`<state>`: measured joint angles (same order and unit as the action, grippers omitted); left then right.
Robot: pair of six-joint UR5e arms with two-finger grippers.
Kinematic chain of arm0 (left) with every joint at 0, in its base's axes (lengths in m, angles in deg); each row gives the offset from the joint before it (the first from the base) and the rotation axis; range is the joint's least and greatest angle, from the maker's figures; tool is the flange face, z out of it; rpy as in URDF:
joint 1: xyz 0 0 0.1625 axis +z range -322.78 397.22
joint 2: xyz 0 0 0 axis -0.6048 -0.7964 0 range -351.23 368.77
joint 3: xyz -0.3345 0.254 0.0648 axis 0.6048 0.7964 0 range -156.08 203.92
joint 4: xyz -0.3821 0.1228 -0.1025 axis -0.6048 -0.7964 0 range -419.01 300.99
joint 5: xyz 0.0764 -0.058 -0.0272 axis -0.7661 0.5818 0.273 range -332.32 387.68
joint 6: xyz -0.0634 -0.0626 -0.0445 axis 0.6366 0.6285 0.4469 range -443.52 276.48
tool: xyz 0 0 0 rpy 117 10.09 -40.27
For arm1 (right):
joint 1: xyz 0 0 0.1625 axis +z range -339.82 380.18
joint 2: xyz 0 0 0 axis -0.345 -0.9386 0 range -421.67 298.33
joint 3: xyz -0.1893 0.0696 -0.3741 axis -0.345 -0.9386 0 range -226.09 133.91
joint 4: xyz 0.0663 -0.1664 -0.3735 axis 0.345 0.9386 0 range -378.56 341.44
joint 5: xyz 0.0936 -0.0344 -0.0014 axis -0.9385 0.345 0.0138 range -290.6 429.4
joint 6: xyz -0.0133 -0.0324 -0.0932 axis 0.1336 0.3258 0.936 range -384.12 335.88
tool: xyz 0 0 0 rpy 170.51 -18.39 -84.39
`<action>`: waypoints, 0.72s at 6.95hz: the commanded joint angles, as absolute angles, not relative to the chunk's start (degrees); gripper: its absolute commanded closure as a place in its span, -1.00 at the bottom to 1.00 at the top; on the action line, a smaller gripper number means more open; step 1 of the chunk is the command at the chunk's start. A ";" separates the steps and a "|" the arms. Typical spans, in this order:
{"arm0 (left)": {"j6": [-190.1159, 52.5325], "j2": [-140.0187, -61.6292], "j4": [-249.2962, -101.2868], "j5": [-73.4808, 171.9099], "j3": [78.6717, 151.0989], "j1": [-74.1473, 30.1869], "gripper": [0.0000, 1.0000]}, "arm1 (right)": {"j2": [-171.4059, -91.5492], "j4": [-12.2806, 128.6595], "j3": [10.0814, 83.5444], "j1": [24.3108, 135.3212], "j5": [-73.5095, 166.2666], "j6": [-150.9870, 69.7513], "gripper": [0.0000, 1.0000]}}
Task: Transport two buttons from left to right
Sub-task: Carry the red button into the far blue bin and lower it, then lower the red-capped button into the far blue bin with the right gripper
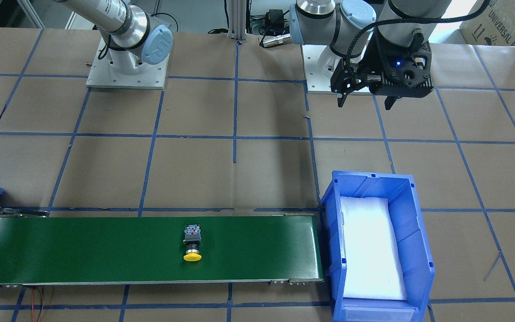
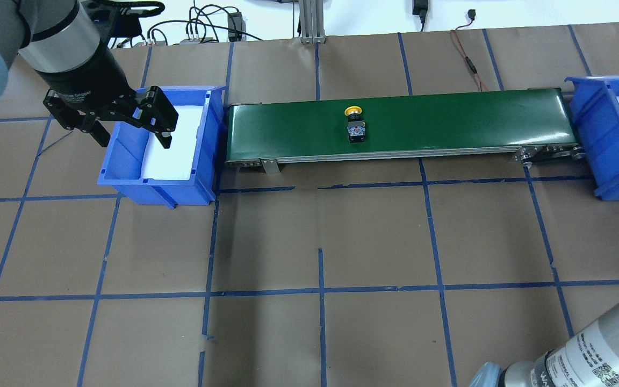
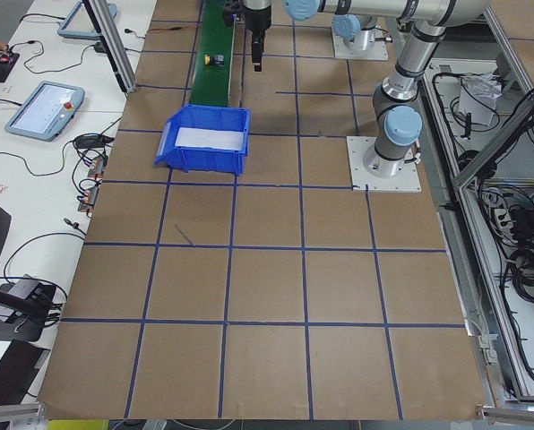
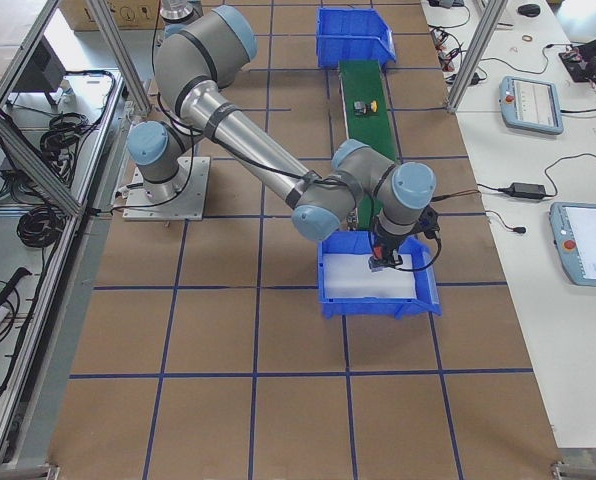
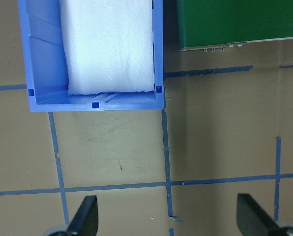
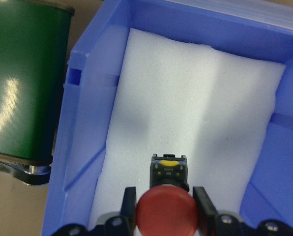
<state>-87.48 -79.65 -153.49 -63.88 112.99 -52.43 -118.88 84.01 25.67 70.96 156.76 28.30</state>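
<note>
The red-capped button (image 6: 164, 210) is held between the fingers of my right gripper (image 6: 164, 200), just above the white foam in the right blue bin (image 6: 85, 123). This gripper also shows over that bin in the exterior right view (image 4: 381, 262). The yellow-capped button (image 1: 192, 243) lies on its side at the middle of the green conveyor belt (image 1: 105, 250); it also shows in the overhead view (image 2: 355, 124). My left gripper (image 2: 135, 144) is open and empty, hovering over the table beside the left blue bin (image 2: 153, 188), which holds only white foam.
The belt (image 2: 449, 118) runs between the two bins. The right bin (image 2: 591, 123) sits at the belt's right end. The brown table (image 2: 320, 242) has a blue tape grid. The left wrist view shows the left bin's rim (image 5: 95, 104) and the belt's end (image 5: 235, 24).
</note>
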 commanded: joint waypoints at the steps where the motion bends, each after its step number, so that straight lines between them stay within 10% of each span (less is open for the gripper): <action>1: -87.48 -79.65 -153.58 -63.90 112.95 -52.43 -1.00 | -118.10 84.10 26.85 69.59 156.76 29.14 0.80; 5: -87.48 -79.65 -153.67 -63.81 112.95 -52.43 -1.00 | -116.51 85.77 28.52 69.05 158.85 29.15 0.79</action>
